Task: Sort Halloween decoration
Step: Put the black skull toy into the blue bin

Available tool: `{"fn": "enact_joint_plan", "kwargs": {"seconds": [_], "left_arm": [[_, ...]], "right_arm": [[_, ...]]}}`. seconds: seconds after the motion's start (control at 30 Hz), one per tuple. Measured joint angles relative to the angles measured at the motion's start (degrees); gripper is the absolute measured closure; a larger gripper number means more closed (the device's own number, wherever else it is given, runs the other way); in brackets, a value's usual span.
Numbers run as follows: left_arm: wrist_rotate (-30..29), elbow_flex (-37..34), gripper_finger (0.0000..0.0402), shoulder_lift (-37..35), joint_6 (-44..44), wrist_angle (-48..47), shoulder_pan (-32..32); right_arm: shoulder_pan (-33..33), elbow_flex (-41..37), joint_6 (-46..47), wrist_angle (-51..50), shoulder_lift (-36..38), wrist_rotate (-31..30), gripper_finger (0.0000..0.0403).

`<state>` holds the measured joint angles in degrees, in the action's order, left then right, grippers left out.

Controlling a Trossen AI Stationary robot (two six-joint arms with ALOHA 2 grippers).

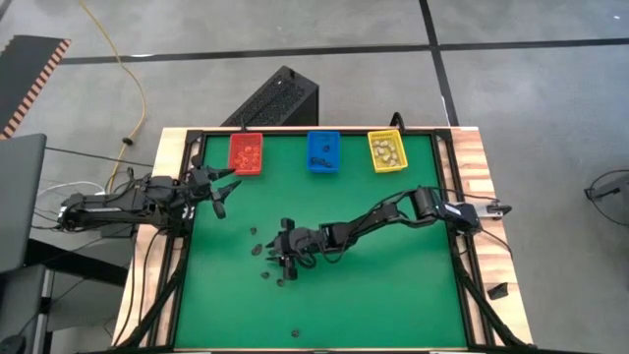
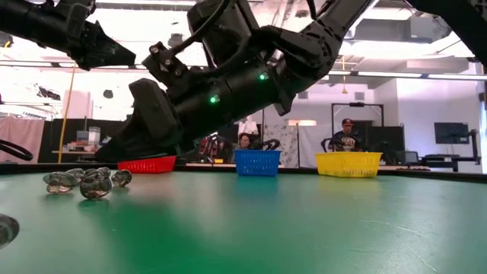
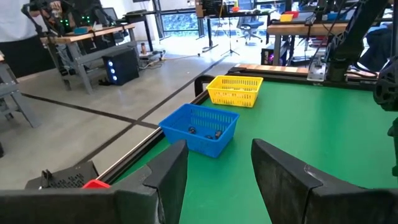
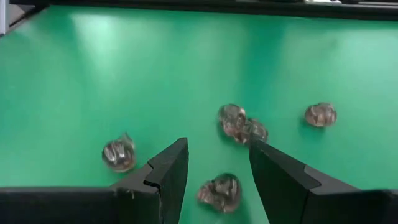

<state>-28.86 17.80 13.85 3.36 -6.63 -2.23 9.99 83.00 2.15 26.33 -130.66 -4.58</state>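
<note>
Several small brownish, skull-like Halloween decoration pieces lie loose on the green mat (image 1: 373, 295) left of centre. In the right wrist view they show as one piece (image 4: 221, 191), a touching pair (image 4: 241, 124) and two single pieces (image 4: 118, 154) (image 4: 320, 114). My right gripper (image 4: 217, 149) (image 1: 278, 258) is low over them and slants down. It is open, with the nearest piece lying between its fingers, untouched. My left gripper (image 1: 221, 192) (image 3: 217, 149) waits open at the table's left edge, pointing level toward the bins.
A red bin (image 1: 246, 153), a blue bin (image 1: 322, 150) and a yellow bin (image 1: 385, 150) stand in a row along the far edge, each with small pieces in it. One more piece (image 1: 295, 332) lies near the front edge. People sit in the room beyond the table.
</note>
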Motion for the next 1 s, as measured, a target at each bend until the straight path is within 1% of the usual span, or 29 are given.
{"fn": "enact_joint_plan", "kwargs": {"seconds": [0.23, 0.37, 0.47, 0.53, 0.67, 0.77, 0.83, 0.93, 1.0], "left_arm": [[0.0, 0.0, 0.0233, 0.0, 0.0, 0.0, 0.0], [0.0, 0.0, 0.0233, 0.0, 0.0, 0.0, 0.0], [0.0, 0.0, 0.0233, 0.0, -0.1, 0.0, 0.0], [0.0, 0.0, 0.0233, 0.0, -0.1, 0.0, 0.0], [0.0, 0.0, 0.0233, 0.0, -0.1, -0.3, 0.0], [0.0, 0.0, 0.0233, 0.0, 0.0, -0.4, 0.0], [0.0, 0.0, 0.0233, 0.0, 0.0, -0.5, 0.0], [0.0, 0.0, 0.0233, 0.0, 0.0, -0.4, 0.0], [0.0, 0.0, 0.0233, 0.0, 0.0, -0.4, 0.0]], "right_arm": [[0.1, 0.0, 0.8, -0.6, -0.3, 0.0, 0.0201], [0.1, 0.1, 1.1, 2.8, -3.1, 0.0, 0.0201], [0.0, 0.1, 2.9, 7.1, -5.5, 0.0, 0.0200], [0.0, 0.2, 4.9, 8.3, -6.4, 0.3, 0.0200], [0.3, 0.2, 5.8, 8.4, -7.0, -0.1, 0.0203], [0.7, 0.2, 5.8, 8.0, -7.0, -2.0, 0.0222], [0.9, 0.2, 5.8, 7.6, -7.1, -3.8, 0.0244], [0.8, 0.2, 6.1, 7.1, -7.1, -4.3, 0.0284], [0.9, 0.2, 6.1, 7.1, -7.1, -4.5, 0.0290]]}}
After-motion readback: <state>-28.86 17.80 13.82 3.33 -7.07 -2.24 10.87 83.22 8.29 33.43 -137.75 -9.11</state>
